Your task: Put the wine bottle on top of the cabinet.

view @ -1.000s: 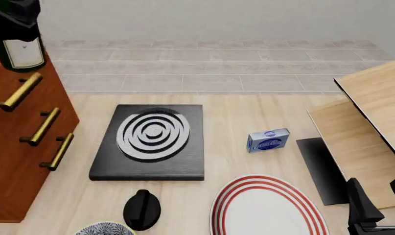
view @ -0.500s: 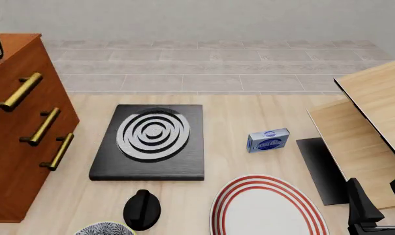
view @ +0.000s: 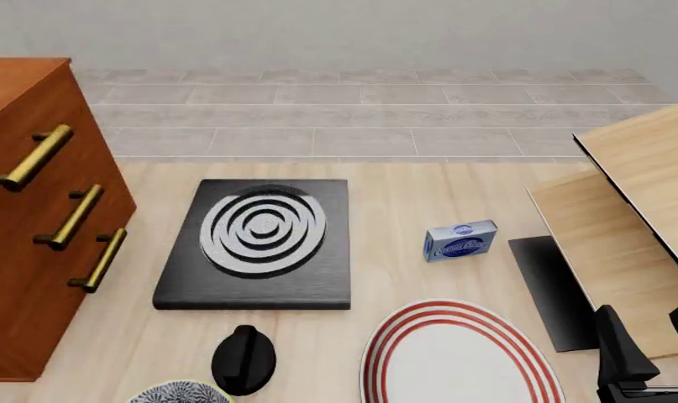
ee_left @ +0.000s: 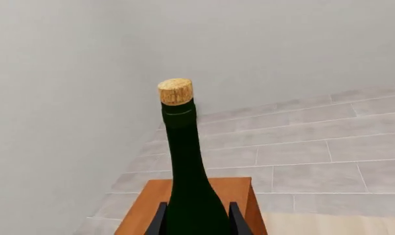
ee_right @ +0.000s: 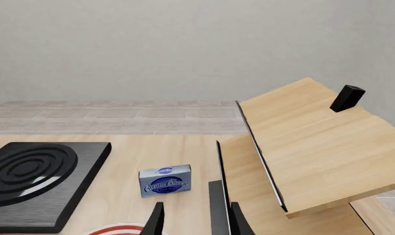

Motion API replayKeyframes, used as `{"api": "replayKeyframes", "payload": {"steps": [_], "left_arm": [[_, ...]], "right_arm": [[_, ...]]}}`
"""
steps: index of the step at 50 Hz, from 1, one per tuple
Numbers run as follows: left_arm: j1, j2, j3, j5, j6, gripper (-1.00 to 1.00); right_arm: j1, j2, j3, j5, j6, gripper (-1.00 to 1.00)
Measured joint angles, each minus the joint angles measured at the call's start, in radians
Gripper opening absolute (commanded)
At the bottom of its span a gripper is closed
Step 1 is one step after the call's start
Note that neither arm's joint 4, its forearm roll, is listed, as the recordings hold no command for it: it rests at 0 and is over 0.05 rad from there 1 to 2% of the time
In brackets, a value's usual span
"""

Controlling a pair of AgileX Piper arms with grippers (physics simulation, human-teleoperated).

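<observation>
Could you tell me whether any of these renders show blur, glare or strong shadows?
Left wrist view: the wine bottle is sharp, its dark glass nearly without highlights. Front view: even, soft light, with only a faint shadow under the blue box. Right wrist view: crisp throughout, with a mild sheen on the black ringed slab.

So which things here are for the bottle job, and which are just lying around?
For the job:
wine bottle, held in the left hand
cabinet, where it goes on top

Just lying around:
black hotplate
blue box
red-striped plate
black knob
patterned bowl
wooden boards
</observation>
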Motion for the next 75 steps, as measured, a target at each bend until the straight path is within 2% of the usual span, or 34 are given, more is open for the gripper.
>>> {"api": "replayKeyframes", "payload": {"steps": [20,38,62,75], "left_arm": [[0.099,0.025,-0.023,-0.018,0.006,-1.0],[0.167,0.048,0.054,-0.094,-0.009,-1.0],[0.198,0.047,0.181,-0.182,-0.033,-1.0],[0.212,0.042,0.215,-0.244,-0.034,-1.0]], "right_arm": [[0.0,0.0,0.0,0.0,0.0,1.0],[0.0,0.0,0.0,0.0,0.0,1.0],[0.0,0.0,0.0,0.0,0.0,1.0],[0.0,0.0,0.0,0.0,0.0,1.0]]}}
